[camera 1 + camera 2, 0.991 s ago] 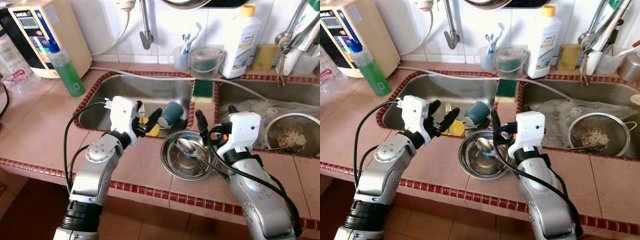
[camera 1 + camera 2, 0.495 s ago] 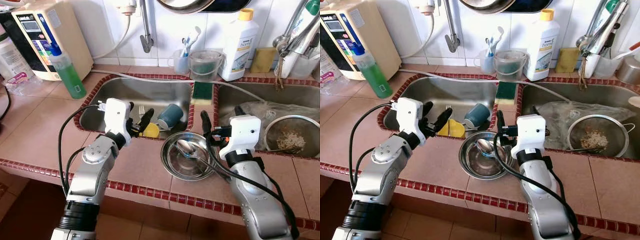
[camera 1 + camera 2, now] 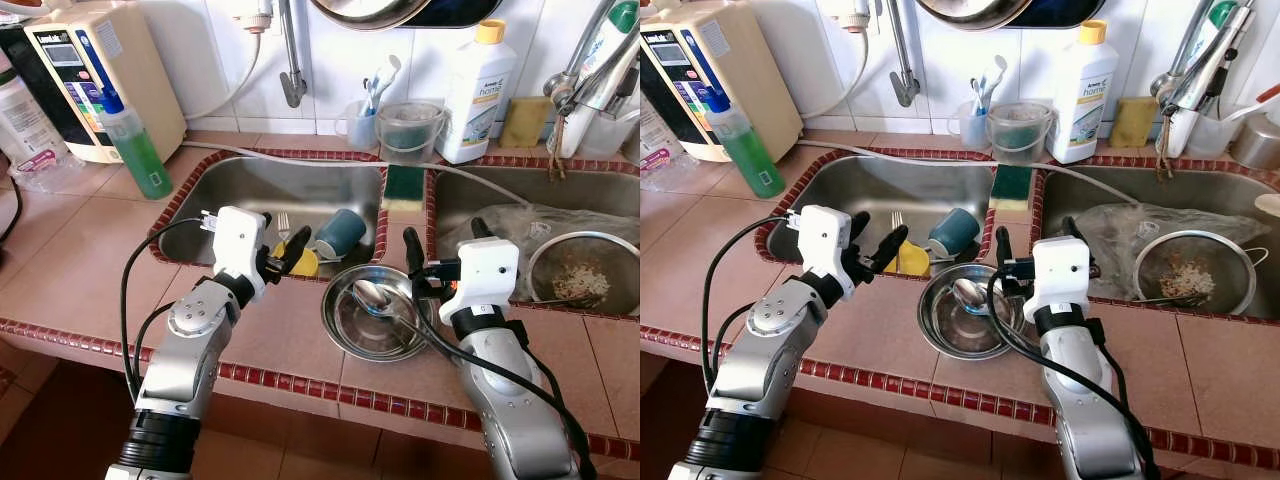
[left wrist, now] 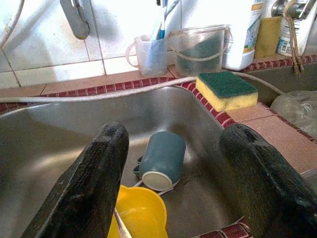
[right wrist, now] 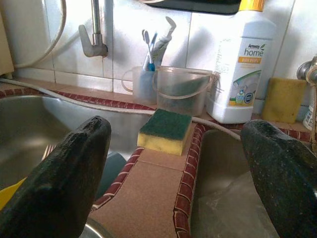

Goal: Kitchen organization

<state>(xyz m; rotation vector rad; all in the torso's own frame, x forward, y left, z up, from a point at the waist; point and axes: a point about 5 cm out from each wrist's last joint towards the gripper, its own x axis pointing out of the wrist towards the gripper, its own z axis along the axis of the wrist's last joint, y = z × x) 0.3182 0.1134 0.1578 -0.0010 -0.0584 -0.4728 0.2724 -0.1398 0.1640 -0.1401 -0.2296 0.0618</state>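
The left end effector (image 3: pixel 283 255) hovers over the front edge of the left sink (image 3: pixel 230 190), and its two black fingers (image 4: pixel 86 183) stand apart with nothing between them. Below it, in this sink, a blue-grey cup (image 4: pixel 162 159) lies on its side, and a yellow cup (image 4: pixel 140 216) lies just beside it, near the front wall. A fork (image 3: pixel 283 221) stands close to the yellow cup.

The right end effector (image 3: pixel 441 241) is above the tiled counter (image 3: pixel 80 270), between the two sinks, and its fingers (image 5: pixel 59 173) are also wide apart and hold nothing. Just beside it, on the counter, sits a steel bowl (image 3: pixel 372 312) with a spoon (image 3: pixel 372 296) resting inside.

A green and yellow sponge (image 5: pixel 166 130) lies on the divider between the sinks. In the right sink (image 3: pixel 500 200) there is a metal strainer (image 3: pixel 582 272) with some food scraps. Behind the sinks stand a white detergent bottle (image 3: pixel 480 88) and a clear cup with toothbrushes (image 3: pixel 363 115). A green soap bottle (image 3: pixel 132 150) stands at the left side.
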